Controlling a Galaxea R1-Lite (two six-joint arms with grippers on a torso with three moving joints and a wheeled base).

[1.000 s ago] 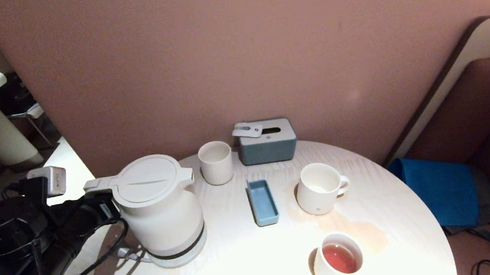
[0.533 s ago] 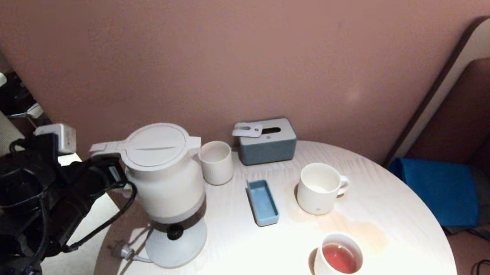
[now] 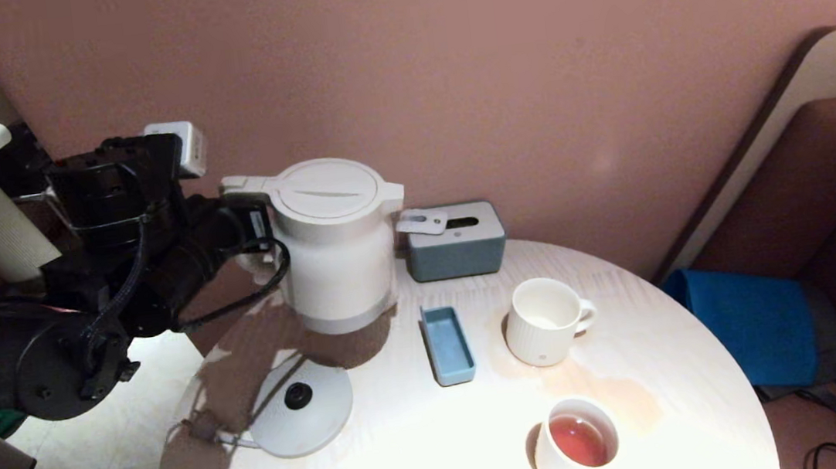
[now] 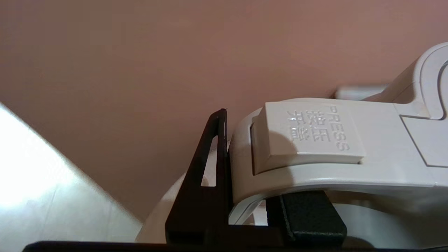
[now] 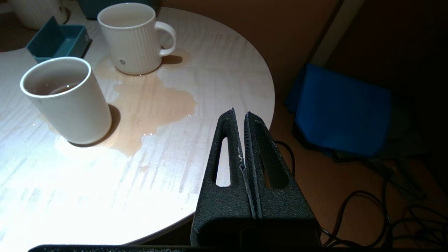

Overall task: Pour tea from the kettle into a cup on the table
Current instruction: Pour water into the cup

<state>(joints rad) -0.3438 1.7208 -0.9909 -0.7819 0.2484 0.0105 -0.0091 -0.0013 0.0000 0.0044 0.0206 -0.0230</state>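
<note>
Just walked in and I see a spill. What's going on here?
The left end effector is shut on the kettle by its handle, holding it upright in the air above its base. The ribbed mug waits on the table, tea puddled beside it. The right end effector is shut, idle.

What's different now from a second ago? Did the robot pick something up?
Yes. The left gripper, already clamped on the handle, has lifted the kettle off its round base and carried it up and toward the wall. It now hides the ribbed tumbler. The base, ribbed mug, tea-filled cup, blue tray and tissue box stayed put.
</note>
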